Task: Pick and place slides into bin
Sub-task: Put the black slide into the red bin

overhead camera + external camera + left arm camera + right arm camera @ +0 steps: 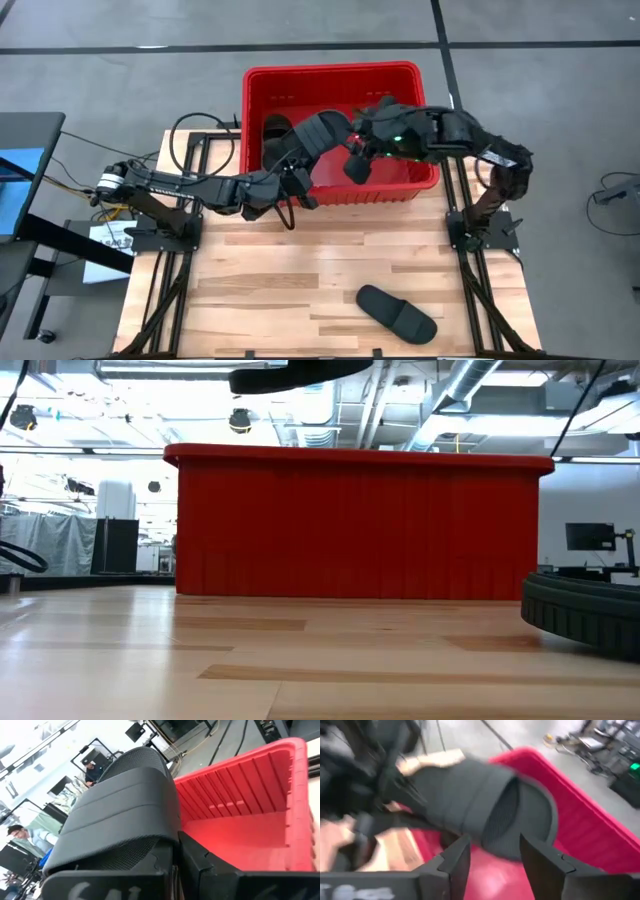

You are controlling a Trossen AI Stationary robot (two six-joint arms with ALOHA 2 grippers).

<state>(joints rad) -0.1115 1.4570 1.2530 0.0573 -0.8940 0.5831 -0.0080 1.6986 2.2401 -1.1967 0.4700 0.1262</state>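
Note:
The red bin [400,80] stands at the table's far middle; it also shows in the low view [360,525]. My left gripper [300,162] is shut on a black slide [318,133], held over the bin's near left part; the slide also shows in the left wrist view [120,815] and the low view [300,374]. My right gripper [495,865] is open over the bin [357,162], its fingers just short of that slide [485,805] and touching nothing. A dark shape [275,128] lies inside the bin. Another slide [397,312] lies sole-down on the table's near right. My left gripper holds the slide by one end of its sole [150,855], pinched between the two fingers, which lie close together. The fingers come from the table's near left side. The slide is lifted clear above the bin, strap band up, reaching out over the bin's floor.
The bin's near wall [380,188] stands between the arms' bases and its floor. Both arms crowd together over the bin's middle. The slide on the table shows at the low view's right edge [585,610]. Bare wood lies near left [250,290].

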